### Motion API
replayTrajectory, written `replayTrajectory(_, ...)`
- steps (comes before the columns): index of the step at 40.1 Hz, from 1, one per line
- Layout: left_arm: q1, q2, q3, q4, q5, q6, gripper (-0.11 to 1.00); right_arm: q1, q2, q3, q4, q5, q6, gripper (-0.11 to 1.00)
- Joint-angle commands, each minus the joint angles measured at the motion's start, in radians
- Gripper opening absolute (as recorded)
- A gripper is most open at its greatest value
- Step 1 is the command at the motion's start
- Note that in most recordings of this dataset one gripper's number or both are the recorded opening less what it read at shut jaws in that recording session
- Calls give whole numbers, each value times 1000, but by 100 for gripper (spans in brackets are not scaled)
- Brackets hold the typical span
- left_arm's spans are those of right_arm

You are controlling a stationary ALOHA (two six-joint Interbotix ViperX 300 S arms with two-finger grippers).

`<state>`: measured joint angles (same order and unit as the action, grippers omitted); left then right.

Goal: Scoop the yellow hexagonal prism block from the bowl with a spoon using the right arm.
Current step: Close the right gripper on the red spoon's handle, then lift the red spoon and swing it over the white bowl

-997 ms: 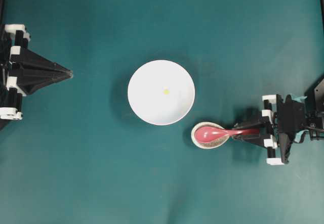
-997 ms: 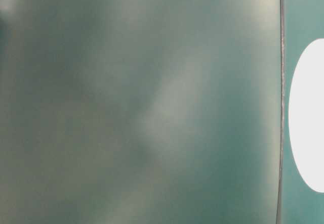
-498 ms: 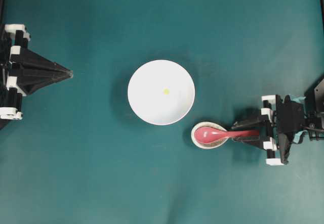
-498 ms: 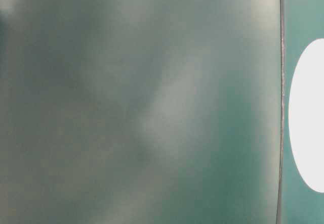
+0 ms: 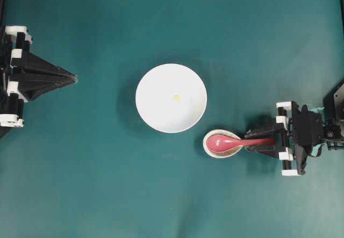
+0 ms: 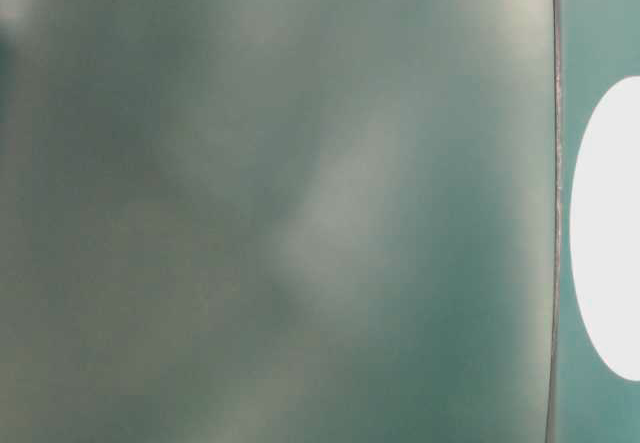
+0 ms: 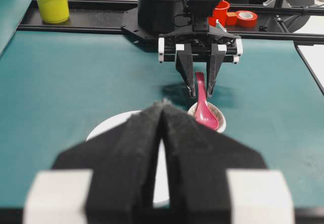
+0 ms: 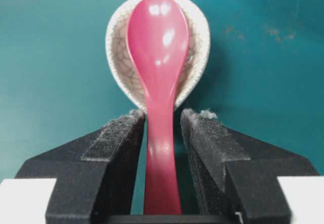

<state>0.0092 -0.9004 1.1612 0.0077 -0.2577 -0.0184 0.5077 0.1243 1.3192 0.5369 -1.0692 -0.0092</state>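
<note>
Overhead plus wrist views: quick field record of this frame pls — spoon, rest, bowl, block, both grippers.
spoon: scoop lying in the spoon rest, handle pointing into the right gripper
spoon rest: small speckled dish on the table beside the bowl
bowl: white, mid-table
yellow block: inside the bowl, near its centre
right gripper: fingers either side of the spoon handle, narrow gaps visible, not clamped
left gripper: shut, empty, away from the bowl
table: teal surface

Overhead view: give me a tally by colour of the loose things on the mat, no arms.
White: 1, the bowl
Yellow: 1, the block inside the bowl
Pinkish-red: 1, the spoon
Speckled off-white: 1, the spoon rest under the spoon's scoop
Total: 4
</note>
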Motion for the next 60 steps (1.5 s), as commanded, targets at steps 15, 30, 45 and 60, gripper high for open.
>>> replayTrajectory(15,2,6,-18,3,-3,-2,0,2,-9,-8,0,-5,-3,41)
replayTrajectory(30,2,6,-18,3,-3,-2,0,2,-14,-9,-2,-5,-5,24)
replayTrajectory(45,2,3,-18,2,-2,-3,0,0,-158,-9,-2,48,-8,24)
replayTrajectory(60,6,0,-21,3,49,14,0,-92,-410,-34,-2,284,-25,24)
